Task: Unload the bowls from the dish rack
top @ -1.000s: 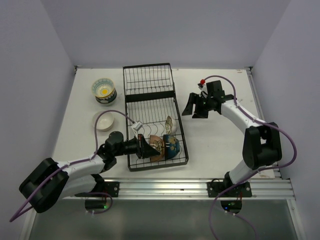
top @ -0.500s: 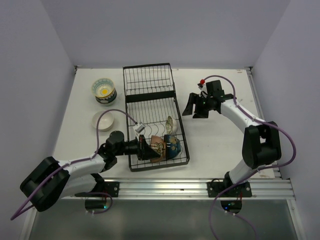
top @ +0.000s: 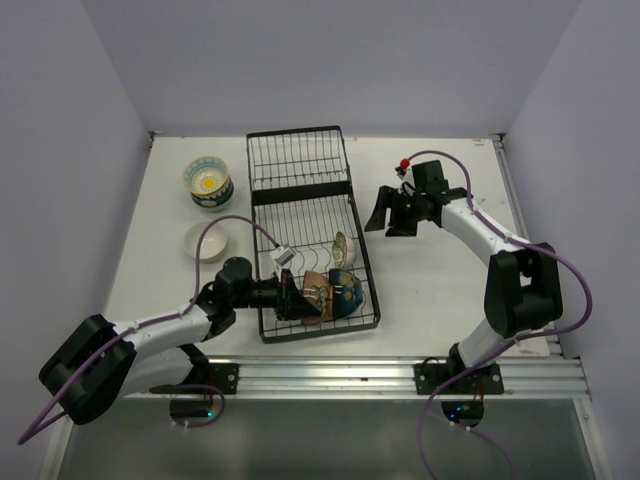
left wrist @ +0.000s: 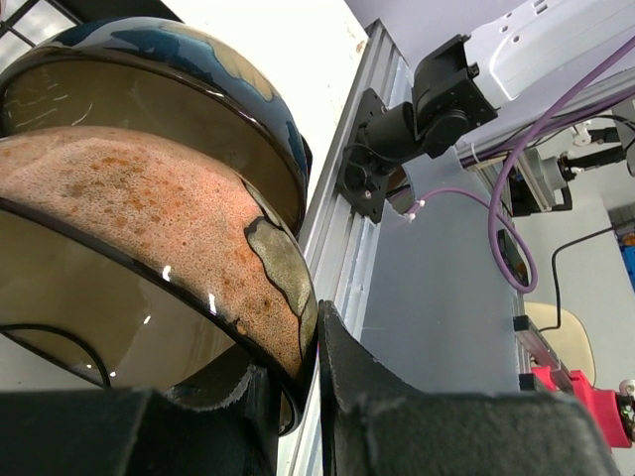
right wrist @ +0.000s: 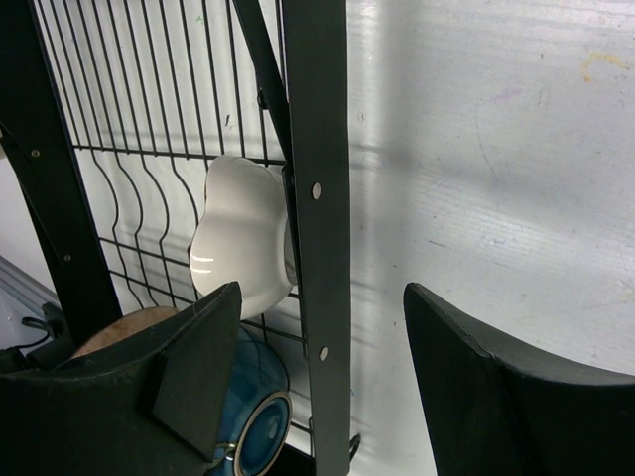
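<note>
The black wire dish rack (top: 300, 200) lies lengthwise in the middle of the table. Its near section holds three bowls on edge: a speckled brown bowl (top: 314, 292), a blue bowl (top: 346, 293) and a small white bowl (top: 340, 247). My left gripper (top: 290, 298) reaches in from the left and is shut on the brown bowl's rim (left wrist: 298, 337); the blue bowl (left wrist: 198, 69) sits just to the right of it. My right gripper (top: 390, 214) hangs open beside the rack's right edge. In its wrist view its fingers straddle the rack's side rail (right wrist: 316, 149), with the white bowl (right wrist: 238, 238) beyond.
On the table left of the rack, a yellow-and-blue bowl stack (top: 208, 180) stands at the back and a white bowl (top: 208, 241) nearer. The rack's far section holds nothing. An aluminium rail (top: 400, 375) runs along the near table edge.
My left arm has edged slightly forward and to the right with the brown bowl's rim pinched. The right arm has not moved.
</note>
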`<action>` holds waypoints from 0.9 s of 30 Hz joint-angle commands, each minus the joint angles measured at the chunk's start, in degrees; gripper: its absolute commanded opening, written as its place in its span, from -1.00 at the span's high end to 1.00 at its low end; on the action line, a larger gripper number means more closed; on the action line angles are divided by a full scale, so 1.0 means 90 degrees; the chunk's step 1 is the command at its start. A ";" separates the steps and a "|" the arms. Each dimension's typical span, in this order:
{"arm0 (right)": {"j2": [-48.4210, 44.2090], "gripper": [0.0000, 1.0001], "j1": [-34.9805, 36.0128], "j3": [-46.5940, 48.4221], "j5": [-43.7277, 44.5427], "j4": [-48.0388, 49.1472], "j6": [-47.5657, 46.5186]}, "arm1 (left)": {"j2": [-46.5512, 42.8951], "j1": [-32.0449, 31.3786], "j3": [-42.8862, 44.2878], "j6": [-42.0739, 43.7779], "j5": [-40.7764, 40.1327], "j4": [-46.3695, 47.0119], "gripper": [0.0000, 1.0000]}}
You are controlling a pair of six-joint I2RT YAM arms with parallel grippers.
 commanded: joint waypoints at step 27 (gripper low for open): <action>0.0103 -0.41 -0.0079 0.0133 -0.0047 0.0143 -0.0078 | 0.0151 -0.0056 0.0288 -0.1388 -0.0922 0.1850 1.00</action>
